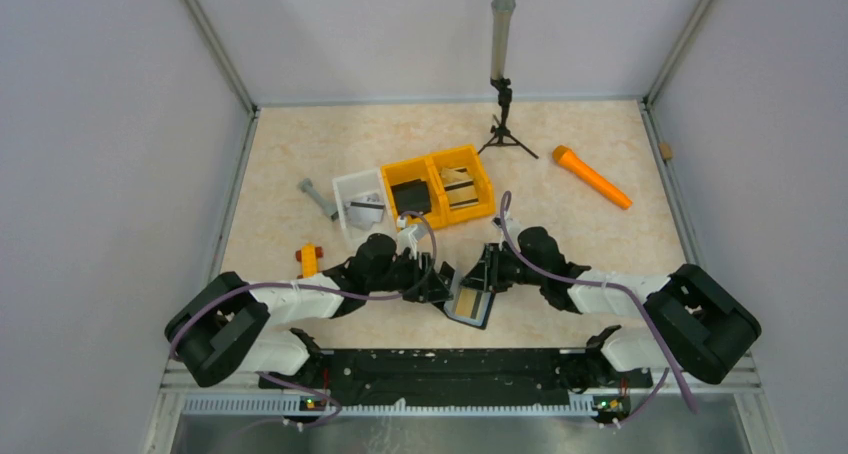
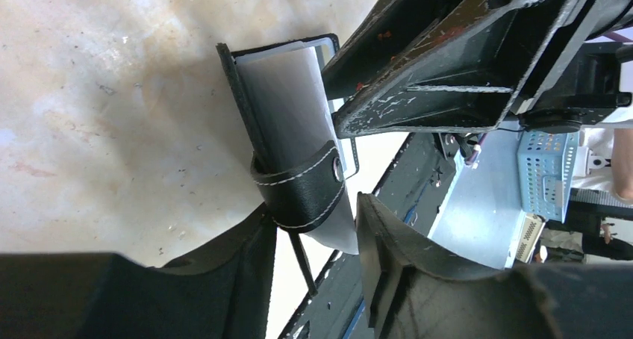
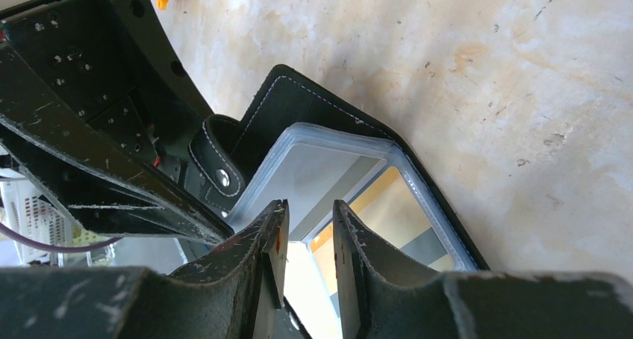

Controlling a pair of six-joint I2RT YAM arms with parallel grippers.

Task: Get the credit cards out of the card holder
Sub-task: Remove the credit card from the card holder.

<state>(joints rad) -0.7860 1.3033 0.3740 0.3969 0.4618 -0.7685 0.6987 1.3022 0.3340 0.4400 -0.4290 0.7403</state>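
One card holder [image 1: 472, 302], open, long axis diagonal

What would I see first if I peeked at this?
A black card holder, open, held up at the front between two pincers. The left pincer grips it near the strap; the right pincer straddles its clear sleeves. Behind stand bright yellow bins.

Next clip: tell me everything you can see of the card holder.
The card holder is a black leather-like folding case with white stitching, open and tilted. Its short strap bears a metal snap. Clear sleeves fan out inside; one shows a tan-and-grey card. The left gripper clamps it at the strap; the right gripper straddles the sleeves' edge, grip unclear.
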